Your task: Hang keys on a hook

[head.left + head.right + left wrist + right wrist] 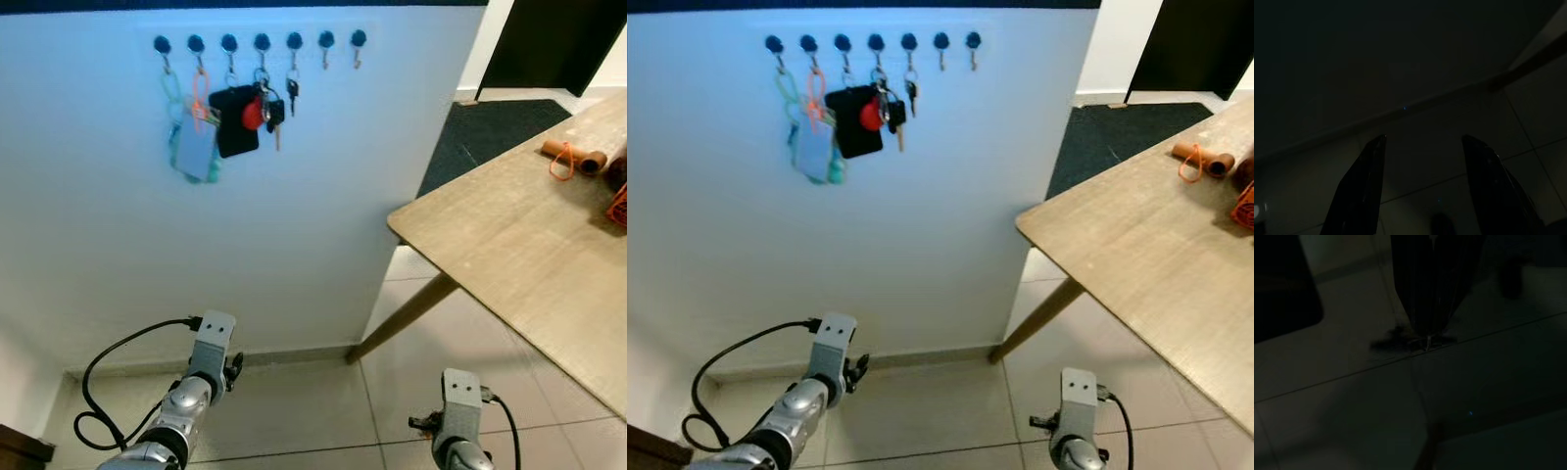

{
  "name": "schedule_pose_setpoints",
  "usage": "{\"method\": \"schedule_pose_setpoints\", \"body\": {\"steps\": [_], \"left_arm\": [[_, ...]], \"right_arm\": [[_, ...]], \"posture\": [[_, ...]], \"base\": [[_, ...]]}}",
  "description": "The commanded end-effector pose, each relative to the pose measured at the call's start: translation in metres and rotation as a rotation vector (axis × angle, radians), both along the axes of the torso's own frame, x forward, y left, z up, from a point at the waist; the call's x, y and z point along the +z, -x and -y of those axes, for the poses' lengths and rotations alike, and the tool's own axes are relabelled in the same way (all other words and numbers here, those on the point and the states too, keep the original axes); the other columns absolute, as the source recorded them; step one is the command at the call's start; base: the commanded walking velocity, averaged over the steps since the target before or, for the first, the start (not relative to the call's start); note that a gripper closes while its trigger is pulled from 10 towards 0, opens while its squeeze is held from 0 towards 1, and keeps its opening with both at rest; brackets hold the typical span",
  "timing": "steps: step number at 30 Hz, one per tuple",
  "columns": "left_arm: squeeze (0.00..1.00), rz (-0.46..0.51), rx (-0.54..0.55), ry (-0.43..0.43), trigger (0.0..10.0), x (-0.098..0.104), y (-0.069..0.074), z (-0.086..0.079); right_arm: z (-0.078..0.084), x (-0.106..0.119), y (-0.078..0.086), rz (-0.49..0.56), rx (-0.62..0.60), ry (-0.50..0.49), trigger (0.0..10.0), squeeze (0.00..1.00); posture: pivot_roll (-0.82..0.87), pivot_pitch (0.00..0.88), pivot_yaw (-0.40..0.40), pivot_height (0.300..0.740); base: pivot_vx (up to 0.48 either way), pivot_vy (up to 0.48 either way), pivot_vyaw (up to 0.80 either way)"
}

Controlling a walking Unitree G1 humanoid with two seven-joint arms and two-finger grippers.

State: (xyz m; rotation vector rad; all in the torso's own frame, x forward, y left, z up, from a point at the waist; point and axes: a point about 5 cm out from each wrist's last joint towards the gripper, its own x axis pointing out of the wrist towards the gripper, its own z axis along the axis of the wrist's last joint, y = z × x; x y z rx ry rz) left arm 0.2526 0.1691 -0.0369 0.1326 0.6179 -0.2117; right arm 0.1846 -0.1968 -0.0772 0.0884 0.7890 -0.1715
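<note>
Both arms hang low at the bottom of the frame, the left arm (pixel 196 382) at lower left and the right arm (pixel 456 411) right of centre, over the tiled floor (pixel 313 411). In the dark wrist view the left gripper (pixel 1424 139) has its fingers wide apart with nothing between them. The right gripper (pixel 1425 335) has its fingers pressed together, and a faint glint at the tips may be the keys (pixel 1426 340); I cannot tell for sure. If so, they sit right at the fingertips, a thin hold. The hooks (pixel 260 42) run along the upper left of the wall, well above both grippers. Other bunches (pixel 245 113) crowd the left ones, and the two at the right end (pixel 342 39) look free. My worry is the long lift: a ring pinched that shallowly could slip out, or catch a neighbouring bunch. The table (pixel 509 245) edge at the right could also foul the right arm.
</note>
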Motion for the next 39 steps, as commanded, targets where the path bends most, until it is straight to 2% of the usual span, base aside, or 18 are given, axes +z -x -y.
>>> {"method": "schedule_pose_setpoints", "body": {"steps": [1, 3, 5, 6, 10, 12, 14, 15, 17, 22, 23, 24, 25, 29, 30, 31, 34, 39], "left_arm": [[0.00, -0.005, -0.010, -0.013, 10.0, -0.002, 0.003, -0.001], [0.00, 0.007, -0.017, -0.010, 10.0, 0.000, 0.001, -0.001], [0.00, 0.061, -0.045, 0.016, 10.0, 0.007, -0.005, 0.000], [0.00, 0.061, -0.045, 0.016, 10.0, 0.007, -0.005, 0.000], [0.00, 0.117, -0.074, 0.024, 10.0, 0.014, -0.010, 0.001], [0.00, 0.221, -0.084, 0.038, 10.0, 0.029, -0.021, 0.001], [0.00, 0.286, -0.080, 0.086, 10.0, 0.040, -0.030, 0.004], [0.00, 0.286, -0.080, 0.086, 10.0, 0.040, -0.030, 0.004], [0.00, 0.408, -0.136, 0.117, 10.0, 0.063, -0.043, 0.009], [0.00, 0.486, -0.190, 0.152, 10.0, 0.083, -0.054, 0.013], [0.00, 0.564, -0.350, 0.182, 10.0, 0.110, -0.065, 0.026], [0.00, 0.592, -0.410, 0.195, 10.0, 0.121, -0.068, 0.032], [0.00, 0.592, -0.410, 0.195, 10.0, 0.121, -0.068, 0.032], [0.00, 0.716, -0.576, 0.237, 10.0, 0.170, -0.078, 0.049], [0.00, 0.776, -0.575, 0.253, 10.0, 0.190, -0.082, 0.052], [0.00, 0.776, -0.575, 0.253, 10.0, 0.190, -0.082, 0.052], [0.00, 0.904, -0.558, 0.311, 10.0, 0.229, -0.088, 0.060], [0.00, 1.012, -0.536, 0.363, 10.0, 0.259, -0.091, 0.071]], "right_arm": [[0.003, 0.007, -0.009, 0.058, 0.011, 0.018, 10.0, 0.00], [0.001, 0.011, -0.014, 0.099, 0.050, 0.037, 10.0, 0.00], [-0.012, 0.032, -0.035, 0.289, 0.248, 0.118, 10.0, 0.00], [-0.012, 0.032, -0.035, 0.289, 0.248, 0.118, 10.0, 0.00], [-0.021, 0.054, -0.051, 0.458, 0.316, 0.128, 10.0, 0.00], [-0.028, 0.095, -0.078, 0.677, 0.320, 0.110, 10.0, 0.00], [-0.029, 0.123, -0.093, 0.793, 0.303, 0.120, 10.0, 0.00], [-0.029, 0.123, -0.093, 0.793, 0.303, 0.120, 10.0, 0.00], [-0.025, 0.162, -0.111, 0.921, 0.266, 0.152, 10.0, 0.00], [-0.020, 0.187, -0.122, 0.991, 0.230, 0.194, 10.0, 0.00], [-0.014, 0.217, -0.134, 1.071, 0.200, 0.236, 10.0, 0.00], [-0.012, 0.228, -0.138, 1.101, 0.190, 0.252, 10.0, 0.00], [-0.012, 0.228, -0.138, 1.101, 0.190, 0.252, 10.0, 0.00], [-0.003, 0.268, -0.148, 1.170, 0.154, 0.288, 10.0, 0.00], [0.000, 0.280, -0.152, 1.182, 0.151, 0.300, 10.0, 0.00], [0.000, 0.280, -0.152, 1.182, 0.151, 0.300, 10.0, 0.00], [-0.001, 0.305, -0.160, 1.216, 0.177, 0.302, 10.0, 0.00], [-0.012, 0.324, -0.171, 1.236, 0.273, 0.281, 10.0, 0.00]], "posture": [[0.04, 0.020, -0.014, 0.740], [0.04, 0.021, -0.014, 0.740], [0.03, 0.025, -0.008, 0.740], [0.03, 0.025, -0.008, 0.740], [0.03, 0.027, -0.005, 0.740], [0.02, 0.034, 0.002, 0.740], [0.02, 0.034, 0.002, 0.740], [0.02, 0.034, 0.002, 0.740], [0.02, 0.044, 0.003, 0.740], [0.02, 0.046, 0.000, 0.740], [0.02, 0.047, -0.015, 0.740], [0.02, 0.047, -0.015, 0.740], [0.02, 0.047, -0.015, 0.740], [0.02, 0.045, -0.011, 0.740], [0.02, 0.044, -0.008, 0.740], [0.02, 0.044, -0.008, 0.740], [0.01, 0.041, -0.004, 0.740], [0.00, 0.036, -0.005, 0.740]], "base": [[0.000, 0.000, 0.00], [0.000, 0.000, 0.00], [0.000, 0.000, 0.00], [0.000, 0.000, 0.00], [0.000, 0.000, 0.00], [0.000, 0.000, 0.00], [0.000, 0.000, 0.00], [0.000, 0.000, 0.00], [0.000, 0.000, 0.00], [0.000, 0.000, 0.00], [0.000, 0.000, 0.00], [0.000, 0.000, 0.00], [0.000, 0.000, 0.00], [0.000, 0.000, 0.00], [0.000, 0.000, 0.00], [0.000, 0.000, 0.00], [0.000, 0.000, 0.00], [0.000, 0.000, 0.00]]}}
